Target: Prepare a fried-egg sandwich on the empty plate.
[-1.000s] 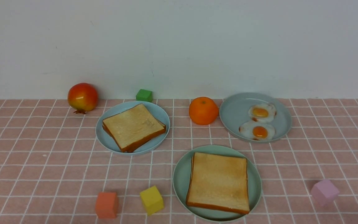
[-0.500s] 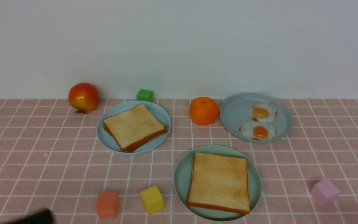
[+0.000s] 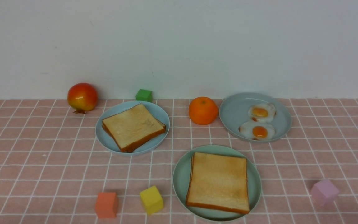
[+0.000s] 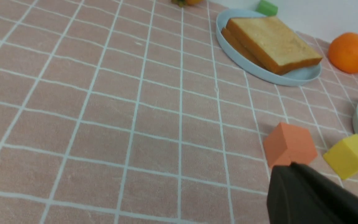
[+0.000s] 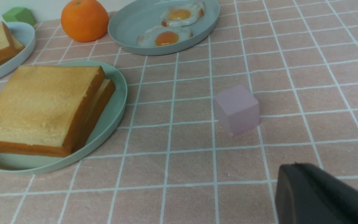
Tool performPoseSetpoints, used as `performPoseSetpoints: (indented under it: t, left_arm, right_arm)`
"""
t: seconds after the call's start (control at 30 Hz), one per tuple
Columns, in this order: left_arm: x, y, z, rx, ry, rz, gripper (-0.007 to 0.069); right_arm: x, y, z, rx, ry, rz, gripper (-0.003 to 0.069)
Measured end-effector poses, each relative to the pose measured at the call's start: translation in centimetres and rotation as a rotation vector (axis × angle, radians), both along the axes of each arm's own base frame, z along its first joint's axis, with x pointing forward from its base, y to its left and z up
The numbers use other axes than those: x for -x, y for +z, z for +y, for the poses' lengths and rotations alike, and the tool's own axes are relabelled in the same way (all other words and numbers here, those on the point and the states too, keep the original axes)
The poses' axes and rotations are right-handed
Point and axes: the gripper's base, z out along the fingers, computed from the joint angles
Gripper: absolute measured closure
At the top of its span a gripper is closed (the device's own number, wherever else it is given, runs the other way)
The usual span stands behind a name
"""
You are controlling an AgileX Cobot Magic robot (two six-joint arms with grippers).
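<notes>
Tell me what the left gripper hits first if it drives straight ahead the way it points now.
Likely the orange foam cube, which sits just beyond the one visible dark finger of the left gripper in the wrist view. The yellow cube lies beside it; depth is uncertain.

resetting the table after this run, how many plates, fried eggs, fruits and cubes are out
round matte plates: 3
glossy white fried eggs with orange yolks: 2
round fruits: 2
small coloured cubes: 4
total: 11
</notes>
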Motion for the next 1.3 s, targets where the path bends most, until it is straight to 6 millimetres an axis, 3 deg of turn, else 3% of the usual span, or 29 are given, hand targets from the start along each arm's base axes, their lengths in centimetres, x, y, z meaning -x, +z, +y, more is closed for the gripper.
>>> performPoseSetpoints:
  t: [1.3]
  left_arm:
    - [0.03,0.00,-0.11,0.006,-0.019,0.004,0.0613]
  right_arm:
    - [0.00,0.00,0.00,0.000,0.000,0.000,0.0605]
